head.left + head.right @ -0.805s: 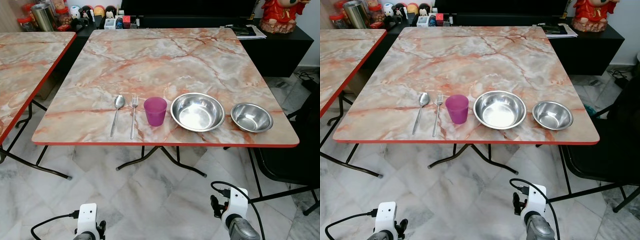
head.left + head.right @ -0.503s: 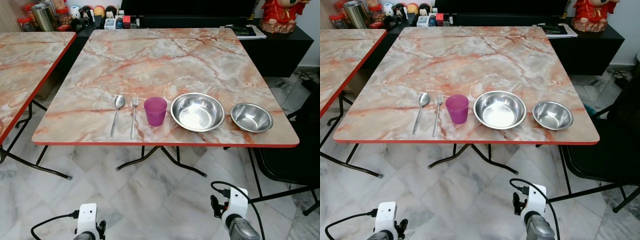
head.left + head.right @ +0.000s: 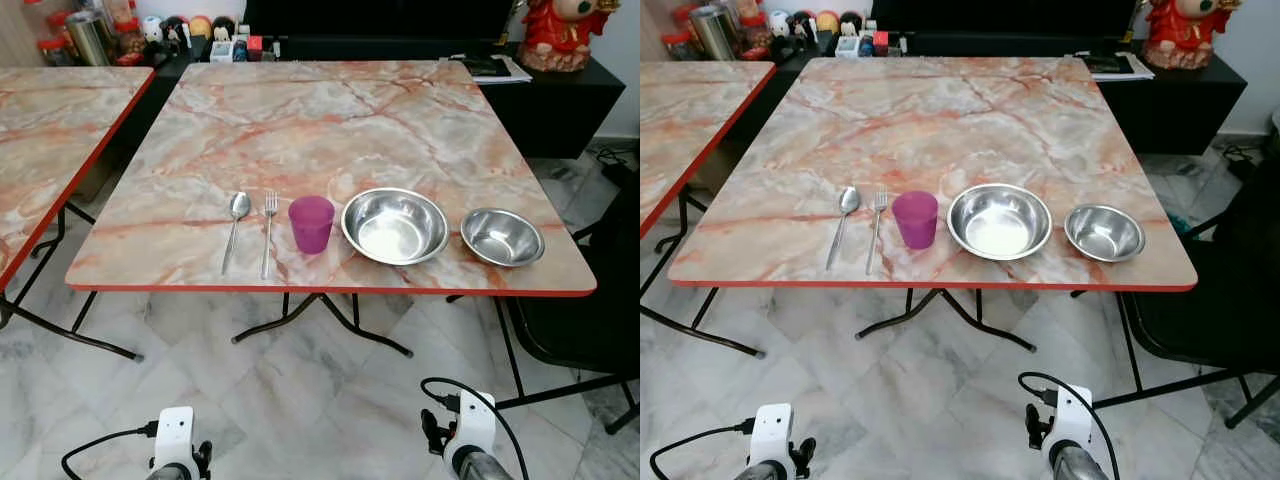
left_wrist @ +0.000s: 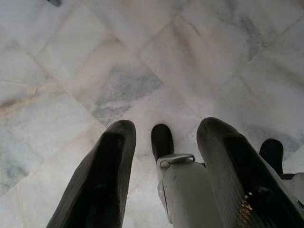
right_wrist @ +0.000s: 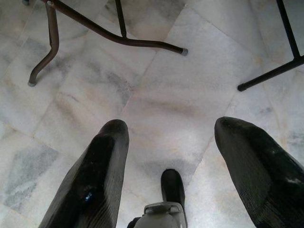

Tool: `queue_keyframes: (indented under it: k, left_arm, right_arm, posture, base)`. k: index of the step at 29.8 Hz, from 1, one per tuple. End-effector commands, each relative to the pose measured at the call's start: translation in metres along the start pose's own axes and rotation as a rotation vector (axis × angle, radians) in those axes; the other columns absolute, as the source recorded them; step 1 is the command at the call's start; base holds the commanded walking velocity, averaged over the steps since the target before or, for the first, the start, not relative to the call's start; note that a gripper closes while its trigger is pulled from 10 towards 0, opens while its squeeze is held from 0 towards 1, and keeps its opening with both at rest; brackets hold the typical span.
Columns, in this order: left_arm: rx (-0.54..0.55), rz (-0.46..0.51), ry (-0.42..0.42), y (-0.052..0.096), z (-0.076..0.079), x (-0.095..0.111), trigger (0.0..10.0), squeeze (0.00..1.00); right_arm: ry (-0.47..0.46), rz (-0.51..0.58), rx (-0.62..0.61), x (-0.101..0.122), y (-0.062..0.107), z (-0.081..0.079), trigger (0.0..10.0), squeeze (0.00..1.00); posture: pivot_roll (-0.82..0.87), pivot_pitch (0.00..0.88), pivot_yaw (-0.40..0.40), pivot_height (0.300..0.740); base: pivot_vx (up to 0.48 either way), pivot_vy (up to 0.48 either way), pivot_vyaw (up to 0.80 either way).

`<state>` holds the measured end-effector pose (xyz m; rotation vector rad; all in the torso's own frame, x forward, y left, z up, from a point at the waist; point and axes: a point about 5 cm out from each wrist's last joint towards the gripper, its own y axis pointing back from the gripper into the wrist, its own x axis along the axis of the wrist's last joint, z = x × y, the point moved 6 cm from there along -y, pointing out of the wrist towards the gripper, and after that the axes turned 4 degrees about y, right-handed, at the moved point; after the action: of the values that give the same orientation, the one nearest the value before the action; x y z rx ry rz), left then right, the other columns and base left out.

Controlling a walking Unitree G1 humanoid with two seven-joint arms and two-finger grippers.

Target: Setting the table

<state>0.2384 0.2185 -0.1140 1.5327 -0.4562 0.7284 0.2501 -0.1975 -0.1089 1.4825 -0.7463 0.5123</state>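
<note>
Fingers [image 4: 102, 180] of our left gripper [image 4: 164, 142] stand spread wide over marble floor tile [image 4: 118, 90], holding nothing. Our right gripper [image 5: 168, 142] is likewise parted wide and empty, hanging above the floor near the table's metal legs [image 5: 118, 38]. Both arms hang low in front of the marble-topped table [image 3: 330, 110]. Along its near edge we see, from our left to right: spoon [image 3: 235, 226], fork [image 3: 268, 228] just beside it, purple cup [image 3: 311, 222] upright, large steel bowl [image 3: 395, 224], small steel bowl [image 3: 502, 236]. A second table [image 3: 50, 130] stands at left; a black chair [image 3: 590, 310] sits at right.
</note>
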Motion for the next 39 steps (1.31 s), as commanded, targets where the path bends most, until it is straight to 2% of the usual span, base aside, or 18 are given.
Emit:
queue_keyframes:
  k: [1, 8, 13, 23, 32, 34, 39]
  left_arm:
    - [0.013, -0.025, 0.014, 0.001, -0.005, -0.007, 10.0, 0.0]
    - [0.011, -0.023, 0.006, 0.001, -0.002, -0.005, 10.0, 0.0]
    - [0.011, -0.023, 0.005, 0.0, -0.001, -0.005, 10.0, 0.0]
    - [0.009, -0.029, 0.006, 0.001, -0.002, -0.008, 10.0, 0.0]
    - [0.011, -0.033, -0.002, 0.001, -0.004, -0.008, 10.0, 0.0]
    - [0.011, -0.034, -0.004, 0.001, -0.003, -0.007, 10.0, 0.0]
    - [0.01, -0.034, -0.005, 0.0, -0.003, -0.005, 10.0, 0.0]
  right_arm:
    - [0.003, -0.013, -0.002, -0.003, 0.0, 0.0, 10.0, 0.0]
    - [0.007, -0.004, 0.004, 0.0, 0.0, -0.002, 10.0, 0.0]
    - [0.012, 0.065, 0.017, 0.014, -0.001, -0.002, 10.0, 0.0]
    - [0.031, 0.11, 0.023, 0.013, 0.005, 0.006, 10.0, 0.0]
    - [0.025, 0.269, 0.046, 0.041, 0.011, 0.004, 10.0, 0.0]
    - [0.032, 0.332, 0.062, 0.052, 0.016, 0.002, 10.0, 0.0]
    - [0.041, 0.401, 0.082, 0.065, 0.026, 0.0, 10.0, 0.0]
  posture:
    - [-0.08, 0.111, 0.0, 0.74]
    - [-0.08, 0.11, 0.003, 0.74]
    - [-0.09, 0.12, 0.004, 0.74]
    - [-0.1, 0.137, 0.006, 0.74]
    - [-0.11, 0.144, 0.013, 0.74]
    - [-0.12, 0.145, 0.015, 0.74]
    - [-0.12, 0.145, 0.014, 0.74]
  base:
    - [0.0, 0.0, 0.0]
    - [0.0, 0.0, 0.0]
    - [0.0, 0.0, 0.0]
    - [0.0, 0.0, 0.0]
    - [0.0, 0.0, 0.0]
    - [0.0, 0.0, 0.0]
    - [0.0, 0.0, 0.0]
